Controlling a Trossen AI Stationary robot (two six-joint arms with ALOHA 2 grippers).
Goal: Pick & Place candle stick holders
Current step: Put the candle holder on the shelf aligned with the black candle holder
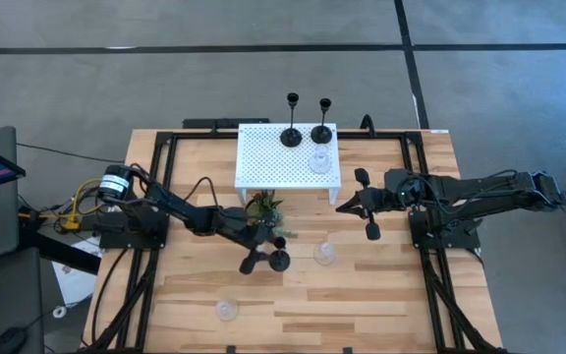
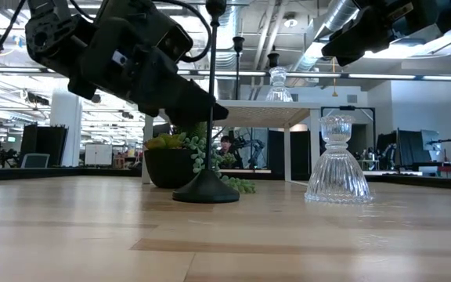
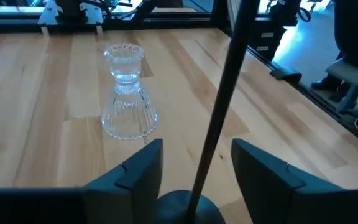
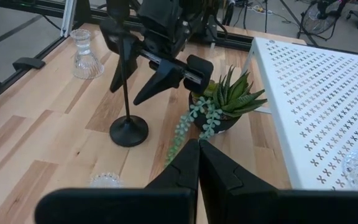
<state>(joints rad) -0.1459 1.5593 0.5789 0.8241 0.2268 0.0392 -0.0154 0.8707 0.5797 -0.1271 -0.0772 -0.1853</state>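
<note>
A black candle stick holder point(image 1: 279, 260) stands upright on its round base on the table's middle near part; it also shows in the low view point(image 2: 206, 190). My left gripper point(image 3: 197, 152) is open, with one finger on either side of the holder's thin stem point(image 3: 219, 106) about halfway up and a gap on both sides. It also shows in the right wrist view point(image 4: 138, 68). Two more black holders point(image 1: 291, 136) point(image 1: 321, 133) and a clear glass one point(image 1: 319, 160) stand on the white stand point(image 1: 263, 157). My right gripper point(image 1: 342, 206) is shut and empty, in the air right of the stand.
A clear glass holder point(image 1: 324, 254) stands just right of the black one, and another point(image 1: 226, 310) stands near the front edge. A small green potted plant point(image 1: 263, 208) sits close behind my left gripper, in front of the stand.
</note>
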